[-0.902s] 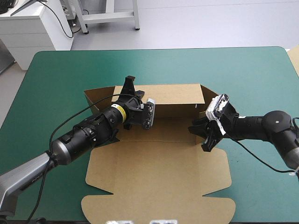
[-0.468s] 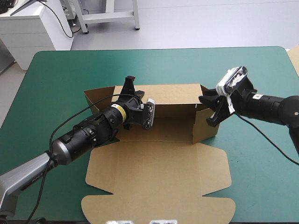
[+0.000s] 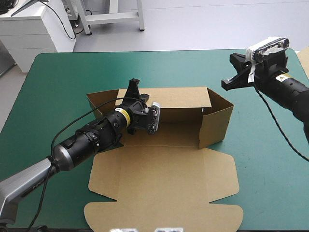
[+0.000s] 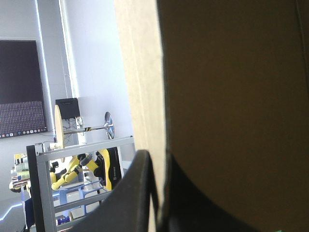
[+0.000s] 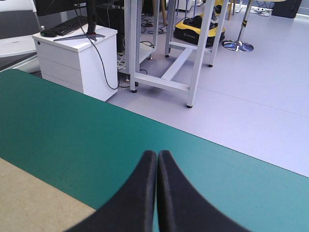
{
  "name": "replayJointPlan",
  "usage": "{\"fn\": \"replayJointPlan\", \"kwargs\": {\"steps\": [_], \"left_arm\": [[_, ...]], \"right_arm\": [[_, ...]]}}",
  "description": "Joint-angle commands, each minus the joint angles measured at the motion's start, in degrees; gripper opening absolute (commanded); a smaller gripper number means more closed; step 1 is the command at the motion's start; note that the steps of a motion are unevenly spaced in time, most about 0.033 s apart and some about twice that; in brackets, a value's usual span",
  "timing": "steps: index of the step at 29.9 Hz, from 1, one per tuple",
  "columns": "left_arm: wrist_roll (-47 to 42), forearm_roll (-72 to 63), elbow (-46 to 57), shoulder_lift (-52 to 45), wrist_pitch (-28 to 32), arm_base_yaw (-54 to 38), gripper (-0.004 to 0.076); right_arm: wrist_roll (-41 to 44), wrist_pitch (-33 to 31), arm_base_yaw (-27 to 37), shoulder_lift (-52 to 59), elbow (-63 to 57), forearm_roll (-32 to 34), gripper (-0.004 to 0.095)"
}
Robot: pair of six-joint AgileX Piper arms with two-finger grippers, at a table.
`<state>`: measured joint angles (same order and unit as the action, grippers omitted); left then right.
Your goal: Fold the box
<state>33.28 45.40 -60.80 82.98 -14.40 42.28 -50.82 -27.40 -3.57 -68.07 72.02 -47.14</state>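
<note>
High view looks down on the table [image 3: 58, 77] from the near side — left wrist view hugs the box [image 4: 231, 96], right wrist view skims its far corner.

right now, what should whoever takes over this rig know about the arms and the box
Left gripper: shut on the box, clamped on the near edge of its top panel, left of the middle.
Right gripper: shut, empty, held over the table's far right part, clear of the box.
Done: back wall and right side wall stand upright.
To do: the left side flap splays outward; the big near panel lies flat on the table.
</note>
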Motion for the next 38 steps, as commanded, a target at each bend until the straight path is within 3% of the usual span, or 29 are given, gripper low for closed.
{"fn": "replayJointPlan", "kwargs": {"steps": [1, 7, 12, 16, 32, 38], "left_arm": [[-0.44, -2.47, -0.01, -0.01, -2.36, 0.60, -0.0008], [-0.44, -2.47, -0.01, -0.01, -2.48, 0.60, -0.0008], [-0.68, -2.47, -0.01, -0.01, -2.59, 0.60, -0.0008], [-0.78, -2.47, -0.01, -0.01, -2.97, 0.60, -0.0008], [-0.89, -2.47, -0.01, -0.01, -2.97, 0.60, -0.0008], [-0.90, -2.47, -0.01, -0.01, -2.97, 0.60, -0.0008]], "right_arm": [[1.80, 3.70, 0.31, -1.03, 2.11, -1.03, -0.0019], [8.22, 3.72, 0.31, -7.20, 2.11, -0.44, -0.0019], [19.29, -0.14, 0.31, -12.71, 2.11, 8.48, -0.0019], [21.99, -5.32, 0.31, -15.42, 2.11, 13.49, -0.0019], [18.56, -21.49, 0.31, -15.98, 1.86, 16.33, -0.0019], [10.53, -22.14, 0.31, -14.78, -2.81, 9.58, -0.0019]]}}
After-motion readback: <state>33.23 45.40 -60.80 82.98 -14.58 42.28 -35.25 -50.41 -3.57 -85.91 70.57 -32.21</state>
